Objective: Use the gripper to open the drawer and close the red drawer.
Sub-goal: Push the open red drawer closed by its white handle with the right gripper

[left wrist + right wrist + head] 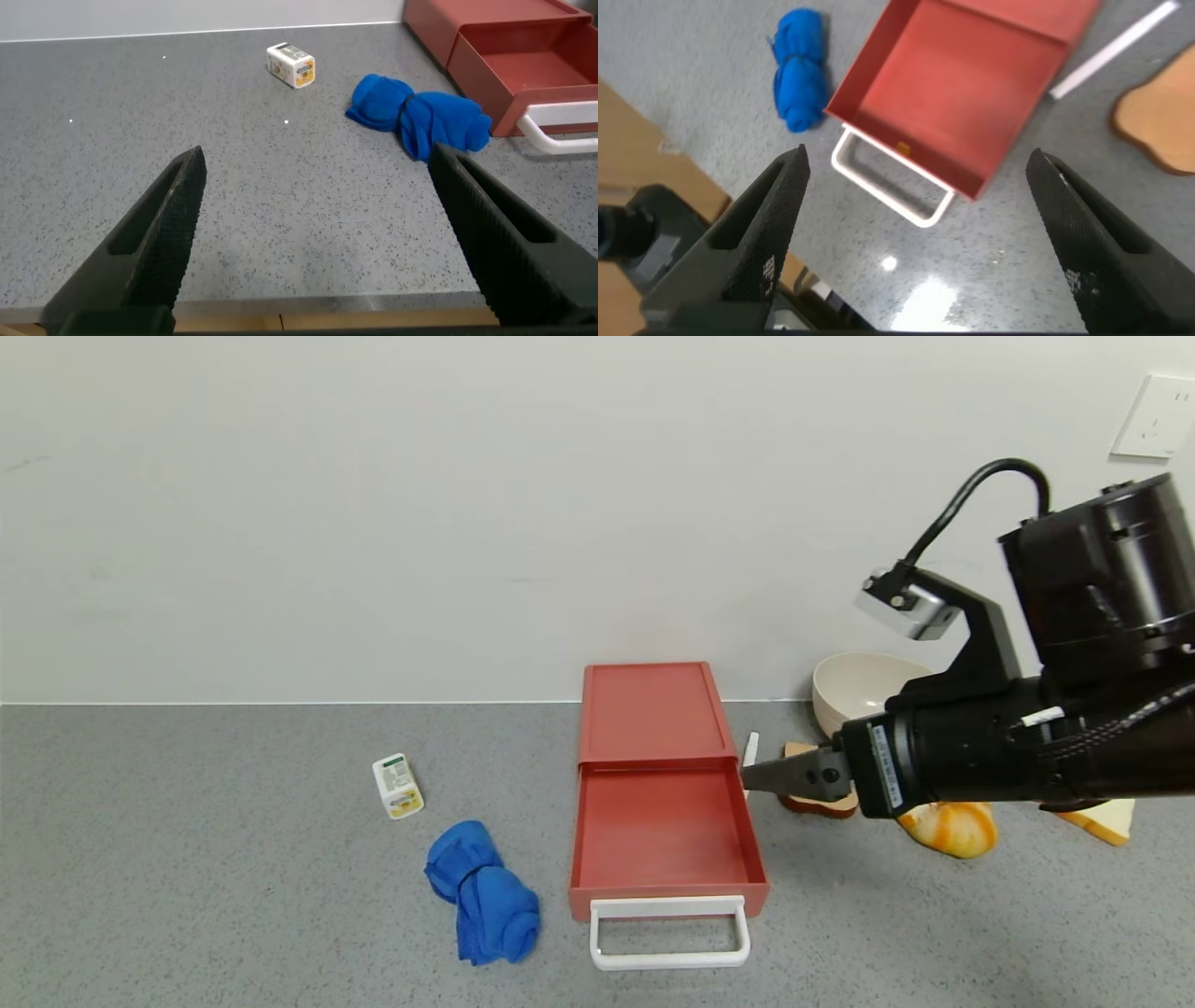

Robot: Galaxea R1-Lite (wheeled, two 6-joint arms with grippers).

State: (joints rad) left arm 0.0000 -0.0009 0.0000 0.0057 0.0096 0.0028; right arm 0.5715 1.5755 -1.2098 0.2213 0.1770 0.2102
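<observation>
Left gripper [313,233] sat well above counter height, by the front edge, fingers spread. Drawer [661,826] at frame centre, tray pulled out, white handle [669,933] toward the bottom edge. Right gripper [752,776] hovered beside the tray's right wall, fingers spread.

Matt red plastic drawer [661,803] w/ glossy white handle [669,933], speckled grey stone-look counter [233,896], blue cloth [481,891].

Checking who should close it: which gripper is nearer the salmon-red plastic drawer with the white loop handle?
Right. The right gripper hovers beside the open drawer, on its right. The left gripper sits by the counter's front edge, on the near side of the rolled blue cloth.
</observation>
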